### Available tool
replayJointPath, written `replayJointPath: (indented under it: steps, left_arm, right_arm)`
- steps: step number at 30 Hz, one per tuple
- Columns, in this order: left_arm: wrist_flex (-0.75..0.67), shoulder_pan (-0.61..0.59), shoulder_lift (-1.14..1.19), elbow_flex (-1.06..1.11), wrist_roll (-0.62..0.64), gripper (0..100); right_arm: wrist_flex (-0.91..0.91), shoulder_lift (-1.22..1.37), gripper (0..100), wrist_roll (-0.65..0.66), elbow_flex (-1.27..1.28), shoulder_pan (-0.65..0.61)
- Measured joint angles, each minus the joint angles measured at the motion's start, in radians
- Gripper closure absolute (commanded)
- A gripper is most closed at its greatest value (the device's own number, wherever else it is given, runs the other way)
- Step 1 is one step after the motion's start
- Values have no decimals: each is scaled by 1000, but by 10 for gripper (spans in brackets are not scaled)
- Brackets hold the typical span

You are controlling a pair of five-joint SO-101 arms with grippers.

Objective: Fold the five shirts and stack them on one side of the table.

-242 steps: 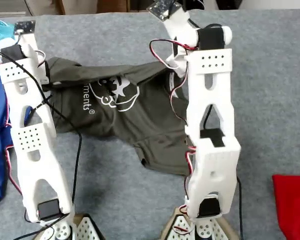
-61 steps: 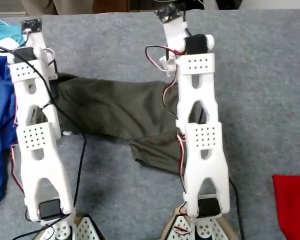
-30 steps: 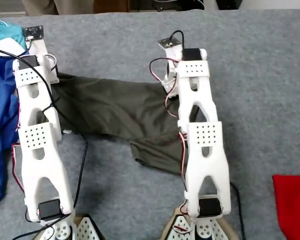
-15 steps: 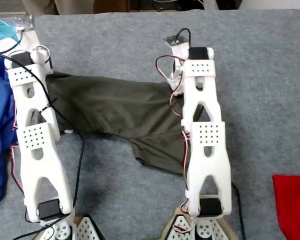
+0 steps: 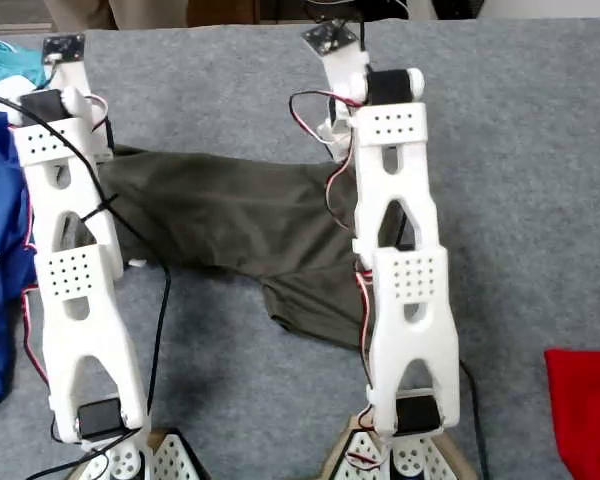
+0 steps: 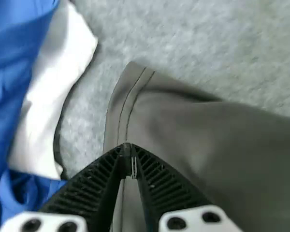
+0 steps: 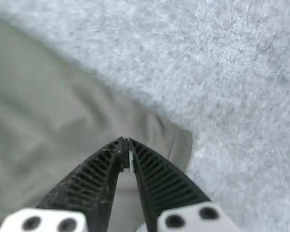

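Observation:
An olive-green shirt [image 5: 230,215] lies folded on the grey table between the two arms, plain side up, with one flap reaching toward the near edge. My left gripper [image 6: 129,162] is shut just above the shirt's [image 6: 208,145] left end, close to a stitched hem corner. My right gripper [image 7: 125,154] is shut over the shirt's [image 7: 48,106] far right edge, beside bare table. The cloth under both lies flat, and I see none of it lifted in either one.
A blue shirt [image 5: 0,250] with a white cloth [image 6: 53,96] beside it is heaped at the table's left edge, and teal cloth [image 5: 5,60] lies at the far left corner. A red shirt [image 5: 585,410] lies at the near right. The grey table [image 5: 520,150] is bare to the right.
The shirt's white print, visible earliest, is now folded under. Over the last second the right arm's wrist sank toward the table; the left arm shifted slightly. The shirt stayed put.

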Motion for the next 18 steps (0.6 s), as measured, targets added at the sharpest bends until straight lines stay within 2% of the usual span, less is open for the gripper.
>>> replayJointPath:
  steps: [6,9,14,18]
  left_arm:
    - [2,-2,-100,253,0,981]
    - [2,3,-196,445,0,981]
    - [-17,21,-381,766,0,981]
    - [-155,21,-443,951,0,981]
  right_arm:
    - [-17,-301,991,-9,474,-38]
    - [-106,-439,991,-12,733,-35]
    - [-341,-654,991,-11,1160,-37]
    - [-598,-733,991,-11,1465,-37]
